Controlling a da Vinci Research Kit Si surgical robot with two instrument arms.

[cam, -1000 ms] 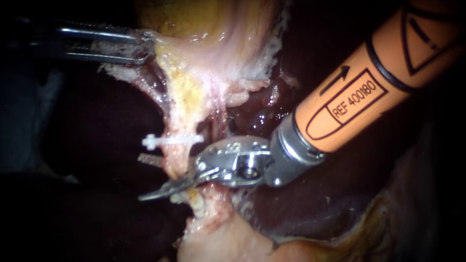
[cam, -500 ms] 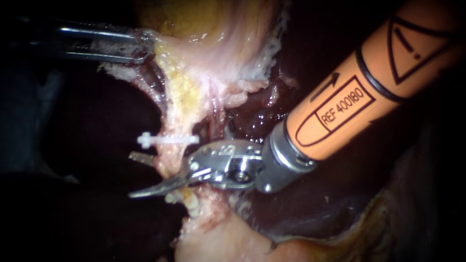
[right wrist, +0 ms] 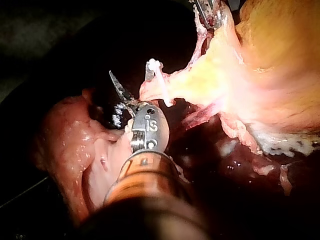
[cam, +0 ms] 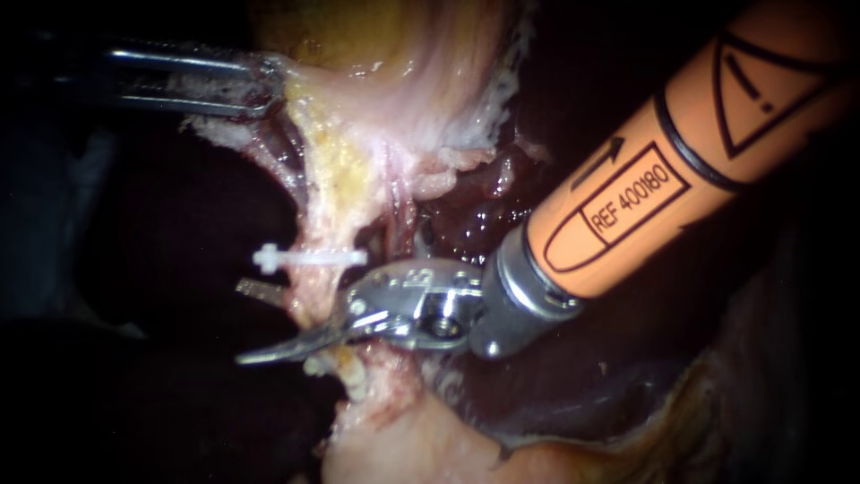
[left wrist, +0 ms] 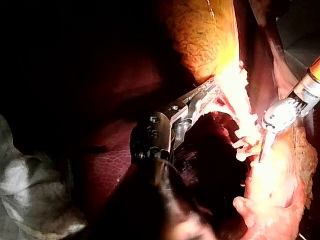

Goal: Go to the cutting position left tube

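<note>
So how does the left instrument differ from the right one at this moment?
The left instrument looks dark and comes in from the upper left; the right instrument has an orange shaft and a silver wrist. The left instrument is shut on pale tissue higher up; the right instrument's curved blades stand open, one on each side of the tube, just below the white clip. Both work on the same pale strand.

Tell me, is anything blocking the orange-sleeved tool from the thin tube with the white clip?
Nothing visible does. The right instrument has its open jaws on either side of the left tube, just below the white clip. The left instrument grips tissue higher up, clear of them.
</note>
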